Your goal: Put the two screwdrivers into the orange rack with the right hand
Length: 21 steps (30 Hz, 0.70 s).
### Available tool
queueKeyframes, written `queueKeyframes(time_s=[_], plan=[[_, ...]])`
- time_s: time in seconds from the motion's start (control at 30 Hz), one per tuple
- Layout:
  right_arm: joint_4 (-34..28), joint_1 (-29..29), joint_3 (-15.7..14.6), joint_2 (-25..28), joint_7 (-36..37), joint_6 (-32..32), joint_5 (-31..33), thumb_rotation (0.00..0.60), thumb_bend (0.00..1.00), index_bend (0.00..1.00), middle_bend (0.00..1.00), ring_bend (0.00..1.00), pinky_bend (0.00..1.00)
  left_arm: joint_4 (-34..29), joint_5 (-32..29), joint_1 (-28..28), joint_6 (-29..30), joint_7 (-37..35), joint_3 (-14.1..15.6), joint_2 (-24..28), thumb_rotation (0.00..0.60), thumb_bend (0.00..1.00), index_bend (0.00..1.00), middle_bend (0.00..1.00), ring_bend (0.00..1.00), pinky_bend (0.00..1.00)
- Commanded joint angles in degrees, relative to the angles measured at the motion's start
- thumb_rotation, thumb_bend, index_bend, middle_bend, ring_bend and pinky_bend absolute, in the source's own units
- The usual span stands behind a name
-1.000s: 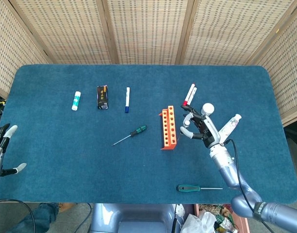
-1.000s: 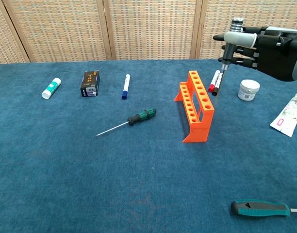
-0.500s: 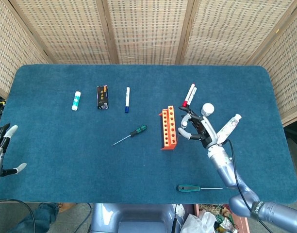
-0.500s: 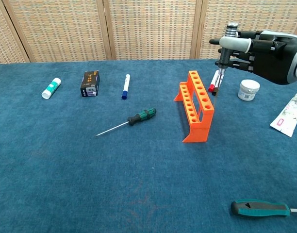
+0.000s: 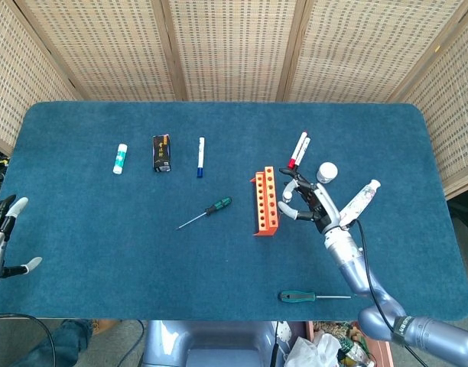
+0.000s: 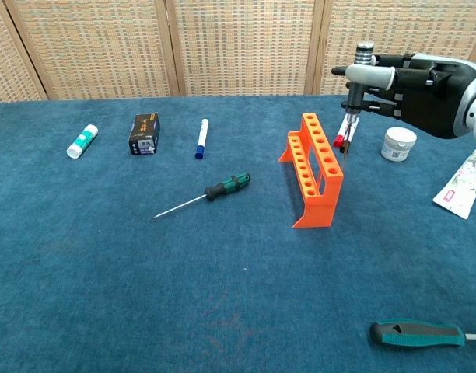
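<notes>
Orange rack (image 6: 314,169): your right hand (image 6: 413,84), grasping a grey-handled screwdriver (image 6: 355,92) upright, has drifted leftward toward it; insertion looks near. Left hand (image 5: 0,237) released.

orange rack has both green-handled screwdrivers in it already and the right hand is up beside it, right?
Not quite. The orange rack holds neither: one green-handled screwdriver lies on the cloth to its left, the other near the front edge, as the chest view shows. The right hand is indeed up beside the rack, holding a slim upright tool.
</notes>
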Motion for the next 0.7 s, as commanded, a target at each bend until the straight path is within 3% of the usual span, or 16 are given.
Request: queueKeyframes(time_s=[0.03, 0.7], plan=[[0.14, 0.01, -0.08, -0.23, -0.22, -0.02, -0.16, 0.6, 0.53, 0.67, 0.14, 0.0, 0.12, -0.03, -0.02, -0.03, -0.04, 0.04, -0.01, 0.0, 0.6, 0.0, 0.0, 0.0, 0.0, 0.0], [3.04, 0.01, -1.05, -2.84, -1.18, -0.18, -1.06, 0.6, 0.53, 0.67, 0.14, 0.0, 0.12, -0.03, -0.09, -0.11, -0.26, 0.0, 0.07, -0.03, 0.6, 0.0, 0.0, 0.0, 0.0, 0.0]])
